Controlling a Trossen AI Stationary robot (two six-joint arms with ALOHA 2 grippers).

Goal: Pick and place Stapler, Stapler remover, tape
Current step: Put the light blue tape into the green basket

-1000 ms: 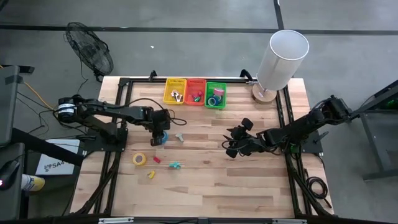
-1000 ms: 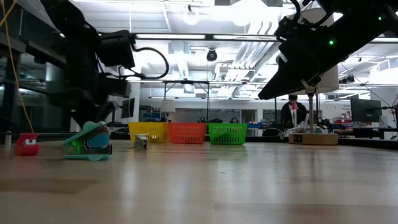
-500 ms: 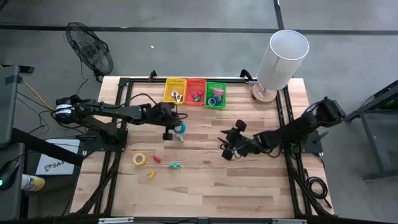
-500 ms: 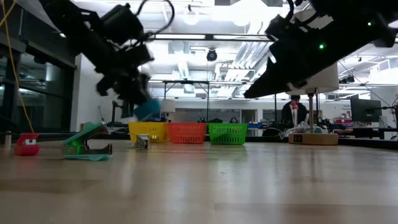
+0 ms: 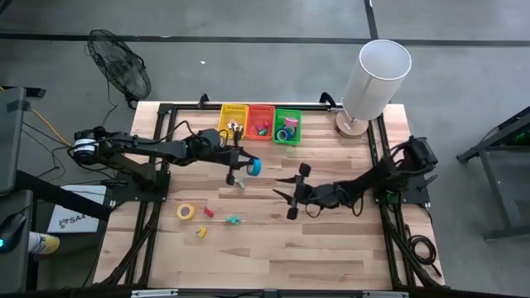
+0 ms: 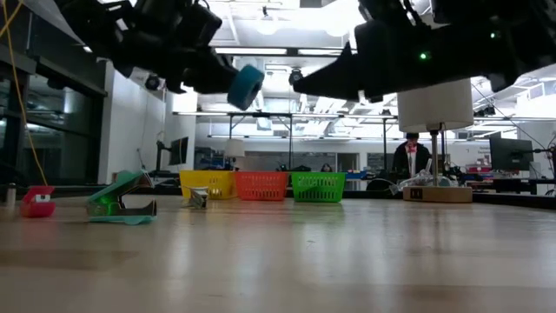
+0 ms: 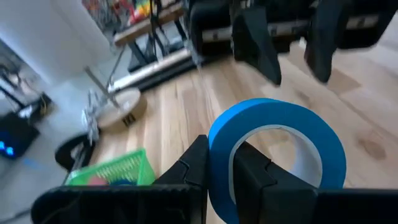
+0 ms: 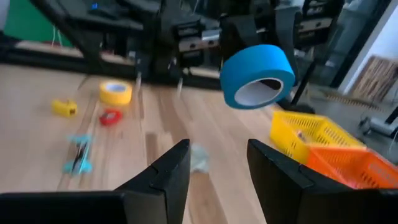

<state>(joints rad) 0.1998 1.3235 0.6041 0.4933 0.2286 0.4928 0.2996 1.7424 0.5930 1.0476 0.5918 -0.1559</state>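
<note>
A blue tape roll (image 5: 254, 167) hangs in the air above the table's middle, with my left gripper (image 5: 247, 166) shut on it and pointing nearly level toward the table's right. In the low view the roll (image 6: 246, 86) is well above the wood. My right gripper (image 5: 290, 192) stands open and level a little to its right, facing the roll (image 8: 258, 74), with nothing between its fingers. A yellow tape roll (image 5: 185, 212), a small red piece (image 5: 209, 212), a yellow piece (image 5: 200, 232) and a teal jawed tool (image 5: 233, 220) lie flat on the table. My left gripper pinches the wall of the blue ring (image 7: 219, 163) between its two fingers, one finger inside the pale hole and one outside. The fingers come nearly level from the table's left. The roll stands on edge beyond the fingertips, lifted clear of the table.
A yellow basket (image 5: 233, 121), an orange basket (image 5: 260, 122) and a green basket (image 5: 287, 126) stand in a row at the far edge, each with items inside. A white lamp (image 5: 377, 79) stands at the far right. A small grey piece (image 5: 238, 183) lies below the held roll.
My left gripper has risen with the blue roll, lifting it clear of the table, and has swung from pointing down to nearly level, going toward the right and far side. My right gripper has moved toward the table's left and tipped level toward the roll.
</note>
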